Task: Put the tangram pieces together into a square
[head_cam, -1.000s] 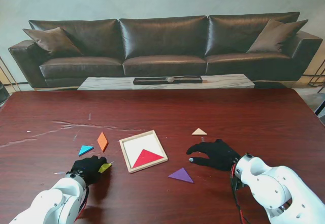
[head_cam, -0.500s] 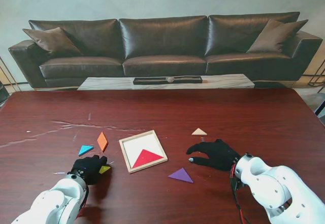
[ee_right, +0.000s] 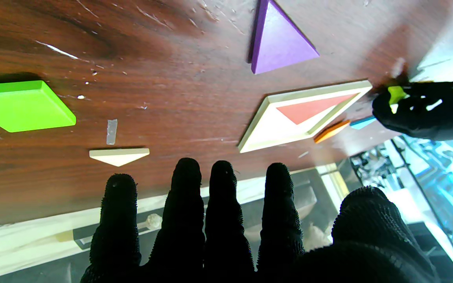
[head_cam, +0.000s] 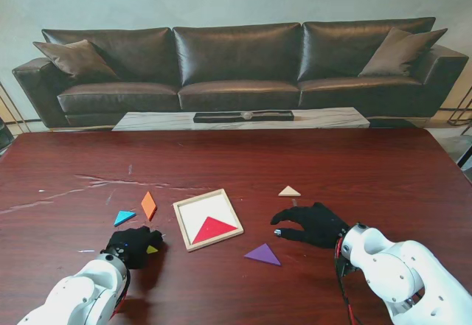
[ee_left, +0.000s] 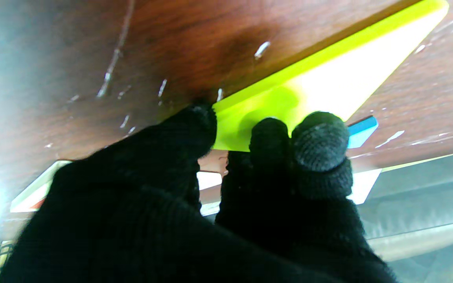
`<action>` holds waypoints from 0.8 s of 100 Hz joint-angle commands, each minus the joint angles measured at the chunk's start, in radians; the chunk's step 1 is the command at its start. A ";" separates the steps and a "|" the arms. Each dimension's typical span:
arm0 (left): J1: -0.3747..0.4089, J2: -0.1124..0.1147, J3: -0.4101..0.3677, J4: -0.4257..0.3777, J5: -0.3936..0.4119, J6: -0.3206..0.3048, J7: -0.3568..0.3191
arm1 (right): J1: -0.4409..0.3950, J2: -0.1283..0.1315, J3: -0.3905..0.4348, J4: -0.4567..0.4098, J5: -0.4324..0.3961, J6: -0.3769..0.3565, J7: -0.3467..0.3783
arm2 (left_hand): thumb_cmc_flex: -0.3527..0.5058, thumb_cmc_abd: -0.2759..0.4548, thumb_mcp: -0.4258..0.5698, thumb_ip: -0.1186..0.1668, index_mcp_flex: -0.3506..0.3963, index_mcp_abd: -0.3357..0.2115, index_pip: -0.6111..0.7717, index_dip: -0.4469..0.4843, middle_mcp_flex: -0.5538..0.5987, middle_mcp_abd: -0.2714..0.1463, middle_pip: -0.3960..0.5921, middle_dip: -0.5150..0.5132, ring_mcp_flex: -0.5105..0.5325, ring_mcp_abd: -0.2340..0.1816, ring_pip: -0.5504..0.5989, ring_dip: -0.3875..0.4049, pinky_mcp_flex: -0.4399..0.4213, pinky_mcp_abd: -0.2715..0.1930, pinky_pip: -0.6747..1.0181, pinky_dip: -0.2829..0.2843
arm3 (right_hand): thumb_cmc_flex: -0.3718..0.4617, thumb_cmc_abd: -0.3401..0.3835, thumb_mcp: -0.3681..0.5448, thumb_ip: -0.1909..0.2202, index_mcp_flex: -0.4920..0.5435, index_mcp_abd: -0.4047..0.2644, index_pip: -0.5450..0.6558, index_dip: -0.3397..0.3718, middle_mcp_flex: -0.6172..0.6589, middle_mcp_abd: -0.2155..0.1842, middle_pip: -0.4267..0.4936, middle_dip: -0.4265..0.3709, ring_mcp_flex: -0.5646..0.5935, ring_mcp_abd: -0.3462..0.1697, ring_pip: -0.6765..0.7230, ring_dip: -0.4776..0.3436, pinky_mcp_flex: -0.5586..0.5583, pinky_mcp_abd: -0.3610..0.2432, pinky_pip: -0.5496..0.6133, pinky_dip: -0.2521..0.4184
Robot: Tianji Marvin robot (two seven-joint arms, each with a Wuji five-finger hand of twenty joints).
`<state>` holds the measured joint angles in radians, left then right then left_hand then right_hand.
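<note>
over the last second our left hand (head_cam: 131, 246) has curled tighter over the yellow triangle (head_cam: 152, 249), so less of the piece shows past the fingers than before; in the stand view only a small yellow corner peeks out on the tray side. in the left wrist view the fingertips (ee_left: 320, 137) and thumb pinch the yellow triangle's near corner while it lies low against the table (head_cam: 243, 155). we judge the pickup is nearly secured, and the carry to the wooden tray (head_cam: 182, 211) is what comes next.

our right hand (head_cam: 313, 224) has not moved; it rests spread, holding nothing, fingers apart beside the purple triangle (head_cam: 263, 254).

the tray is a pale square frame with a white floor, and only the red triangle (head_cam: 213, 228) sits inside, so most of the square is unbuilt. the pieces look like flat, hard painted wood with crisp edges: an orange parallelogram (head_cam: 149, 205) and blue triangle (head_cam: 124, 217) left of the tray, a cream triangle (head_cam: 289, 191) farther from us, a green square (ee_right: 20, 105) seen only from the right wrist. the dark table is glossy and scratched.
</note>
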<state>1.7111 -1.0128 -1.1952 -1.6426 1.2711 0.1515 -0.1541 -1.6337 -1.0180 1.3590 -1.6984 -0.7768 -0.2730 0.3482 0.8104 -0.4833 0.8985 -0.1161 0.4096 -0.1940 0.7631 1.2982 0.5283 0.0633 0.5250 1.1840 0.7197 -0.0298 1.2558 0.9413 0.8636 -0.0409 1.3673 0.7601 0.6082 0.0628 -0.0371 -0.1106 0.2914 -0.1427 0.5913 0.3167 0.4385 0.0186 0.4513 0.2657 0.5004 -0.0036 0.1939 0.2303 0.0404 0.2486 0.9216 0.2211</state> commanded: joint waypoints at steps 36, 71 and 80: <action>0.057 0.006 0.002 0.088 -0.006 -0.031 -0.047 | -0.004 0.002 -0.005 0.002 0.000 -0.004 0.001 | 0.238 -0.027 -0.229 0.026 0.222 -0.273 0.600 0.236 0.272 -0.115 0.718 0.101 0.157 -0.049 0.040 0.037 0.152 0.064 0.118 0.011 | -0.026 0.009 -0.013 0.025 -0.037 -0.024 -0.014 0.009 -0.008 -0.001 -0.014 -0.007 0.027 -0.028 -0.006 0.002 -0.004 0.021 0.015 0.001; 0.066 0.006 -0.013 0.067 0.029 -0.057 -0.026 | -0.003 0.002 -0.007 0.005 0.001 -0.002 0.001 | 0.231 -0.030 -0.210 0.036 0.230 -0.276 0.602 0.245 0.279 -0.118 0.727 0.121 0.181 -0.057 0.053 0.032 0.166 0.042 0.155 0.019 | -0.026 0.010 -0.012 0.026 -0.042 -0.017 -0.016 0.010 -0.009 0.002 -0.014 -0.007 0.026 -0.028 -0.007 0.002 -0.004 0.021 0.015 0.001; 0.070 0.005 -0.019 0.049 0.047 -0.065 -0.026 | -0.003 0.001 -0.008 0.007 0.001 -0.002 0.000 | 0.232 -0.030 -0.206 0.037 0.230 -0.276 0.602 0.246 0.279 -0.115 0.728 0.127 0.180 -0.057 0.056 0.032 0.166 0.041 0.159 0.019 | -0.027 0.010 -0.013 0.025 -0.042 -0.018 -0.016 0.010 -0.010 0.001 -0.014 -0.007 0.026 -0.028 -0.007 0.002 -0.004 0.021 0.016 0.002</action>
<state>1.7401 -1.0164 -1.2181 -1.6513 1.3089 0.0924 -0.1472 -1.6311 -1.0179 1.3546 -1.6915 -0.7737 -0.2746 0.3482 0.9128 -0.4240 0.8730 -0.0728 0.6150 -0.4460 1.3192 1.5043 0.5896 0.0351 0.6744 1.2641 0.9000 -0.0739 1.3372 0.9681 1.0048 -0.0023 1.4853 0.7599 0.6082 0.0628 -0.0370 -0.1105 0.2911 -0.1433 0.5890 0.3167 0.4385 0.0186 0.4488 0.2657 0.5006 -0.0046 0.1939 0.2303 0.0404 0.2504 0.9216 0.2211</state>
